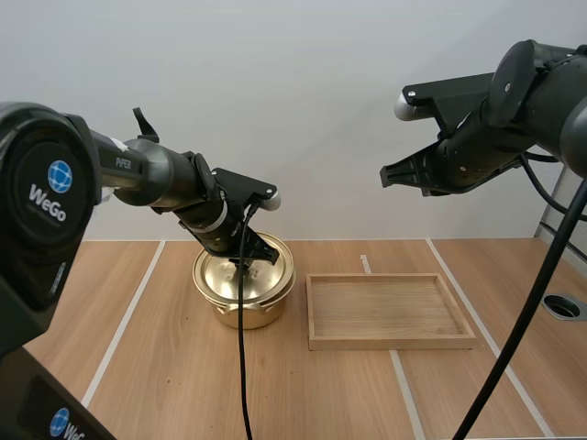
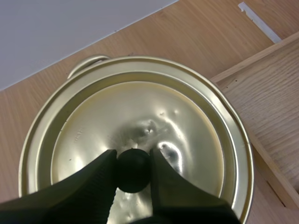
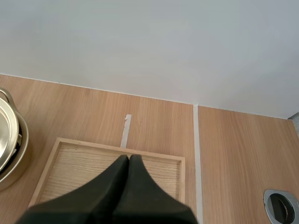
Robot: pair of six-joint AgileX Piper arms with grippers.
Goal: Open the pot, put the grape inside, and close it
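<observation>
Your left end effector (image 2: pixel 133 157) is down on the gold pot (image 1: pixel 240 316), its two fingers clamped on the black knob (image 2: pixel 133 172) at the middle of the lid (image 2: pixel 140 112). The lid is held tilted over the pot, not fully seated. The pot stands on the wooden surface (image 1: pixel 165 367) just beside the wooden tray (image 1: pixel 390 343), on your left arm's side of it, with a narrow gap between them. Your right end effector (image 3: pixel 128 161) hangs in the air above the tray, well apart from it, its fingers pressed together as one dark wedge, holding nothing.
</observation>
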